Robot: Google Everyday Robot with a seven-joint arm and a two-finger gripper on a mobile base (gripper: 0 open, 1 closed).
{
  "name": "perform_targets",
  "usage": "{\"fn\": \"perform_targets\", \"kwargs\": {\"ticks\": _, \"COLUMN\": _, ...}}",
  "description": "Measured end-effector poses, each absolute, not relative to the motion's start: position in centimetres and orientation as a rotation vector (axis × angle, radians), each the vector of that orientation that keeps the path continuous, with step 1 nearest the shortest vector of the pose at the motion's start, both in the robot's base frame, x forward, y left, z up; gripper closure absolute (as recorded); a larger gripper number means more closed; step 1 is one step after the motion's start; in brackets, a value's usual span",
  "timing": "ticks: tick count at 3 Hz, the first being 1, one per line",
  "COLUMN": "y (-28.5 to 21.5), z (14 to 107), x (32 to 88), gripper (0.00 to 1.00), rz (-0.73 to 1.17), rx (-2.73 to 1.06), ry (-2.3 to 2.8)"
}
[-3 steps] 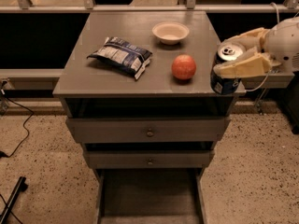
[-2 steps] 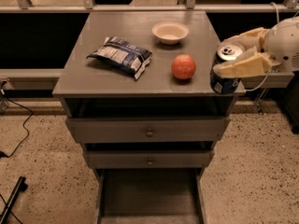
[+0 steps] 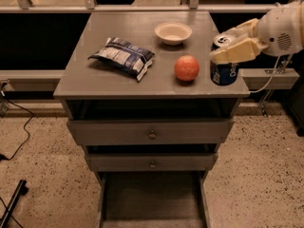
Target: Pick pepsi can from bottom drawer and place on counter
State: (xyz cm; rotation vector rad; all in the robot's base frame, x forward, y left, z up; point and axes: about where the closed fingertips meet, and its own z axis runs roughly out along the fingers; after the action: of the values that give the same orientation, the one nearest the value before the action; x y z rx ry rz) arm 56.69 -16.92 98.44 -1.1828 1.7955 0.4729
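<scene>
The pepsi can (image 3: 223, 73), dark blue with a silver top, stands upright at the front right corner of the counter (image 3: 118, 82). I cannot tell whether its base touches the top. My gripper (image 3: 233, 49) reaches in from the right and is shut on the can's upper part, its pale fingers (image 3: 237, 51) on either side. The bottom drawer (image 3: 152, 198) is pulled open at the foot of the cabinet, and its dark floor is bare.
On the counter are a blue-and-white snack bag (image 3: 122, 56), a small white bowl (image 3: 173, 33) and an orange-red round fruit (image 3: 186, 68) just left of the can. The two upper knobbed drawers (image 3: 152, 133) are slightly open. A black cable (image 3: 19, 127) lies on the floor at the left.
My gripper has carried the can back and slightly left, away from the counter's front edge. Nothing else has moved.
</scene>
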Motion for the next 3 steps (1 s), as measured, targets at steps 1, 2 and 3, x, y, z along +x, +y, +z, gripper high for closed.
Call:
{"fn": "perform_targets", "kwargs": {"ticks": 1, "y": -17.4, "z": 97.8, "x": 58.8, "gripper": 1.00, "rz": 0.509, "rx": -1.076, "ry": 1.811}}
{"fn": "perform_targets", "kwargs": {"ticks": 2, "y": -18.8, "z": 97.4, "x": 59.6, "gripper": 1.00, "rz": 0.512, "rx": -0.983, "ry": 1.813}}
{"fn": "perform_targets", "kwargs": {"ticks": 3, "y": -20.9, "z": 97.0, "x": 59.9, "gripper": 1.00, "rz": 0.472, "rx": -0.916, "ry": 1.842}}
